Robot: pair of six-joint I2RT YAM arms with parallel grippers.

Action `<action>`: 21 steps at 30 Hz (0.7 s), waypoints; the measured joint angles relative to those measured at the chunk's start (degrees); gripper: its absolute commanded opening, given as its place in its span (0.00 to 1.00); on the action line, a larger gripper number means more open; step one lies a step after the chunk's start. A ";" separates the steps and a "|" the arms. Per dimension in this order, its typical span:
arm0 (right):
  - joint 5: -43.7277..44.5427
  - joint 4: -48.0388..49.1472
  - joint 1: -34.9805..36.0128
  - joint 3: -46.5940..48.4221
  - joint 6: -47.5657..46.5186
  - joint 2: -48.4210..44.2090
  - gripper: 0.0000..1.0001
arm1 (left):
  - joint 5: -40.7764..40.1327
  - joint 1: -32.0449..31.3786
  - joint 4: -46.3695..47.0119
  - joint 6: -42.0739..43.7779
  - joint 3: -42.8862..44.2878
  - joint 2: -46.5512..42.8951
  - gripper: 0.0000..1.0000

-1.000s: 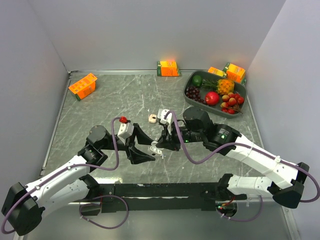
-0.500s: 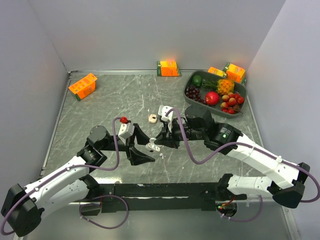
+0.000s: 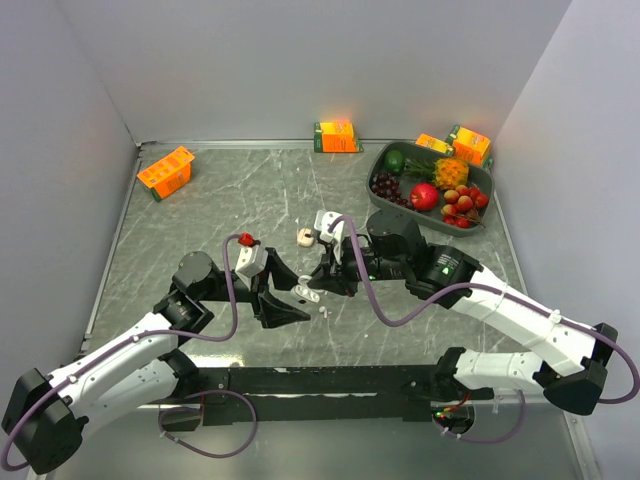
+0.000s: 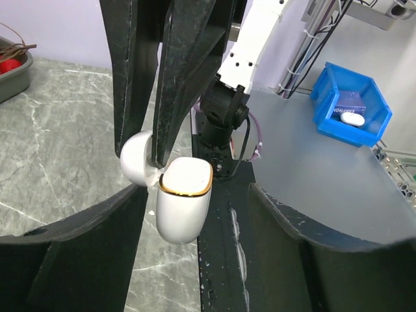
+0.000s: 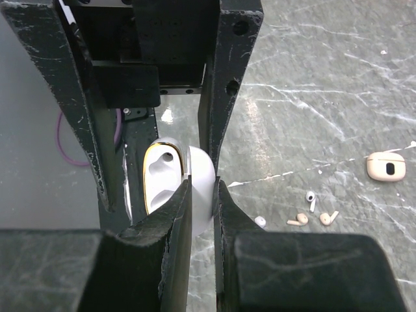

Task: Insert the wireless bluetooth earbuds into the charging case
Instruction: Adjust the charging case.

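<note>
A white charging case with a gold rim (image 5: 161, 177) hangs open, both cavities empty. My right gripper (image 5: 203, 188) is shut on the case's lid (image 5: 203, 195) and holds it above the table (image 3: 305, 293). My left gripper (image 4: 198, 195) is wide open, with the case body (image 4: 184, 209) between its fingers, not touching them. Several tiny earbuds lie on the table below: two white (image 5: 260, 221) (image 5: 311, 197) and two beige (image 5: 298, 220) (image 5: 328, 218). In the top view the left gripper (image 3: 300, 300) and right gripper (image 3: 318, 286) nearly meet.
A closed beige case (image 5: 386, 166) lies beyond the earbuds, also in the top view (image 3: 305, 237). A grey fruit tray (image 3: 373, 178) stands at the back right. Orange cartons sit at the back left (image 3: 165, 172), back middle (image 3: 337, 136) and back right (image 3: 468, 145). A small red object (image 3: 246, 239) sits on the left arm's wrist.
My right gripper has shifted slightly left with the open case, further in between the left gripper's open fingers. The left arm has barely moved.
</note>
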 measured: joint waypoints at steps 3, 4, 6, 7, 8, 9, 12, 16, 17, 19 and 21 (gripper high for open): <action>0.31 0.00 0.00 0.00 0.00 0.15 0.00 | 0.00 0.00 -0.02 -0.02 0.00 0.13 0.65; 0.42 0.00 0.00 0.00 0.00 0.15 0.00 | 0.00 0.00 -0.02 -0.02 0.00 0.15 0.65; 0.48 0.00 0.00 0.00 0.00 0.15 0.00 | 0.02 0.00 0.02 -0.13 0.00 0.28 0.63; 0.48 0.00 0.00 0.00 0.00 0.15 0.00 | 0.02 0.00 0.07 -0.20 0.00 0.44 0.62; 0.48 -0.02 0.00 0.00 0.00 0.15 0.00 | 0.02 0.00 0.09 -0.20 0.00 0.57 0.61; 0.48 0.00 0.00 0.00 0.00 0.15 0.00 | 0.02 0.00 0.09 -0.22 0.00 0.79 0.60; 0.48 -0.02 0.00 0.00 0.00 0.15 0.00 | 0.02 0.00 0.22 -0.26 0.00 1.22 0.56; 0.46 -0.07 0.02 0.00 -0.02 0.17 0.00 | 0.02 0.00 0.39 -0.33 0.00 1.66 0.52; 0.46 -0.07 0.02 0.00 -0.02 0.17 0.00 | 0.02 0.00 0.42 -0.37 0.00 1.75 0.50; 0.46 -0.15 0.04 0.00 -0.02 0.20 0.00 | 0.04 0.00 0.44 -0.44 0.00 1.79 0.49; 0.48 -0.22 0.24 0.00 -0.02 0.24 0.00 | 0.02 0.00 0.55 -0.44 0.00 1.92 0.47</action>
